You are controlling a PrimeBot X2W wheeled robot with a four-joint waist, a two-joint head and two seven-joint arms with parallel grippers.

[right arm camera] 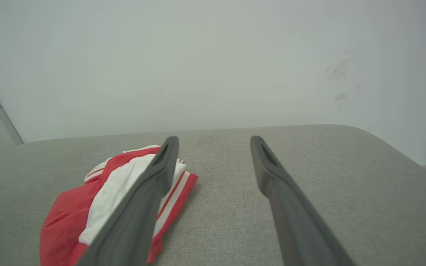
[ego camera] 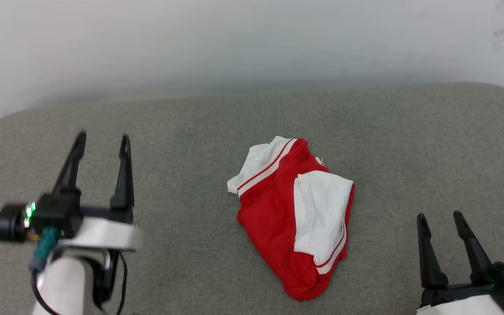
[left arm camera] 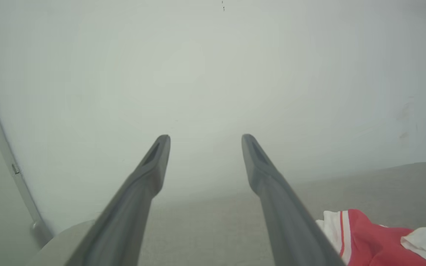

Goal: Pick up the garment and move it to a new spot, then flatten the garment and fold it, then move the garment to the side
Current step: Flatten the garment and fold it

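Plainly, the garment [ego camera: 293, 218] lies crumpled in a loose heap near the middle of the grey cushion [ego camera: 190, 127], one white sleeve folded over the red body and the other poking out at 11 o'clock. It looks light, soft and limp — likely to sag and trail from any pinch — so a raised fold, such as the sleeve edge at its 3 o'clock side, seems a better hold than the flat red cloth. The left gripper [ego camera: 103, 136] stands well apart at the garment's 9 o'clock, the right gripper [ego camera: 439, 215] nearer at 4 o'clock; both have fingers spread wide, holding nothing. The head view gives the heap's outline; the right wrist view adds how low it sits and a scuffed wall [right arm camera: 340, 74] behind, and the left wrist view has one corner at 4 o'clock.
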